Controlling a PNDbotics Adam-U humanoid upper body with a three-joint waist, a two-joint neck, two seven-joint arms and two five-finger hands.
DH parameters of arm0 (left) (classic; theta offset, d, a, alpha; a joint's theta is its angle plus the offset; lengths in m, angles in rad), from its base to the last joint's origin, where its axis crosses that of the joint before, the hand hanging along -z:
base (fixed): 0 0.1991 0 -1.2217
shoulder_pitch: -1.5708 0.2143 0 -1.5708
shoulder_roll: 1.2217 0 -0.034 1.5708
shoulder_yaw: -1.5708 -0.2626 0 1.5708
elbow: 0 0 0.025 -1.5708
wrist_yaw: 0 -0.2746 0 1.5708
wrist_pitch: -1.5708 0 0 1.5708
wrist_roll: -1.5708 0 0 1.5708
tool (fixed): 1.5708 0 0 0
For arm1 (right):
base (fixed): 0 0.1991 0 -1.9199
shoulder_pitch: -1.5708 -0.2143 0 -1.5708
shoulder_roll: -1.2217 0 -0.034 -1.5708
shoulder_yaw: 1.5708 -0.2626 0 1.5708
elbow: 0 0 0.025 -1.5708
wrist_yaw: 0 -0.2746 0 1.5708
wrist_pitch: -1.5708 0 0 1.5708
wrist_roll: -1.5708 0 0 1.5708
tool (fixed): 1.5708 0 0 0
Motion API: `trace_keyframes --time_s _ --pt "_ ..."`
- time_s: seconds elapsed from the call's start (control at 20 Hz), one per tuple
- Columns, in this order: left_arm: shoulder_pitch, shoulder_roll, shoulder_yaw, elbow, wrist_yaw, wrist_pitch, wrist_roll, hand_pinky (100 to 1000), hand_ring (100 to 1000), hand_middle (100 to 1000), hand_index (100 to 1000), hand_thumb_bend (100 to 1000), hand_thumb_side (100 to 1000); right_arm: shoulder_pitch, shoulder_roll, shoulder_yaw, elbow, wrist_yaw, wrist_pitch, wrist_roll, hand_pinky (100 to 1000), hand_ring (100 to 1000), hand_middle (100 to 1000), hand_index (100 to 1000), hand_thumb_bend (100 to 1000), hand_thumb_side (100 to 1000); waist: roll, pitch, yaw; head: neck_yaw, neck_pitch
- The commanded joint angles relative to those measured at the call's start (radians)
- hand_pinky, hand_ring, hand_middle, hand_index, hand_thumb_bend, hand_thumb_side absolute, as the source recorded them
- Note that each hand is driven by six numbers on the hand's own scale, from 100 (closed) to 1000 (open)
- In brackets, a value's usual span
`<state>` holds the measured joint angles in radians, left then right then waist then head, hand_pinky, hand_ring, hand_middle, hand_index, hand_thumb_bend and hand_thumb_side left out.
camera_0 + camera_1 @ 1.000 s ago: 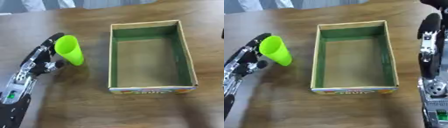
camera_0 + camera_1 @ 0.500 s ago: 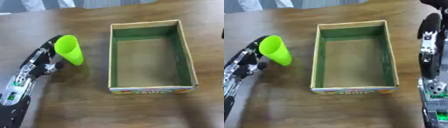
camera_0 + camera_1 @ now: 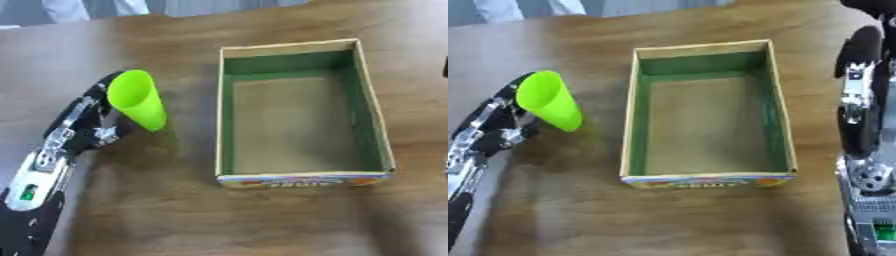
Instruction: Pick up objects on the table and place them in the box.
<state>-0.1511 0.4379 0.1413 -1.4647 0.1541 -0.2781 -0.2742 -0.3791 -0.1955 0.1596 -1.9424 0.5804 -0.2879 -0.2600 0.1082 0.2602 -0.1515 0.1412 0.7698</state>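
- The green cup [image 3: 138, 99] sits at the frame's left, left of the empty box [image 3: 301, 176], upright.
- The left hand [image 3: 86, 124] is open beside it; lift clear of the box's wall before releasing.
- The right hand [image 3: 859, 95] idles with straight fingers at the right edge of the tabletop [image 3: 219, 220].

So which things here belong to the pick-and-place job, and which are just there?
In the job:
- lime green plastic cup, not yet held by left hand
- green-lined cardboard box, nothing visible inside

Not in the job:
- brown wooden table
- right hand, idle at the right edge
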Motion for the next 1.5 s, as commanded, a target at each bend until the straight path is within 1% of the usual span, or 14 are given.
trace_keyframes --time_s 0.05,0.45,0.75,1.05,1.5 --pt "-0.013 0.010 0.010 -0.004 -0.022 0.004 0.013 1000 911 1000 1000 1000 439 -0.015 -0.003 -0.001 -0.012 -0.006 -0.001 0.002 177 762 863 897 101 1000 -0.002 -0.012 0.000 0.000 0.000" --pt "-0.017 0.003 0.002 0.010 -0.040 0.007 0.021 1000 900 1000 1000 1000 449 -0.018 -0.003 0.000 -0.013 -0.006 -0.001 0.004 177 762 863 897 104 1000 -0.001 -0.010 -0.007 0.000 0.000" --pt "-0.030 0.008 0.000 0.021 -0.052 0.004 0.051 1000 891 1000 1000 1000 442 -0.020 -0.004 0.001 -0.013 -0.006 -0.001 0.005 175 762 863 897 108 1000 -0.001 -0.007 -0.016 0.001 0.000" --pt "-0.053 0.028 0.000 0.034 -0.097 0.001 0.095 1000 889 1000 1000 1000 446 -0.024 -0.005 0.003 -0.015 -0.007 -0.002 0.009 176 762 863 894 114 1000 -0.004 -0.004 -0.029 0.004 0.000" --pt "-0.072 0.027 -0.013 0.056 -0.110 0.004 0.090 1000 892 1000 1000 1000 450 -0.030 -0.006 0.005 -0.015 -0.008 -0.001 0.013 175 762 863 894 116 1000 -0.004 -0.001 -0.043 0.006 0.000"
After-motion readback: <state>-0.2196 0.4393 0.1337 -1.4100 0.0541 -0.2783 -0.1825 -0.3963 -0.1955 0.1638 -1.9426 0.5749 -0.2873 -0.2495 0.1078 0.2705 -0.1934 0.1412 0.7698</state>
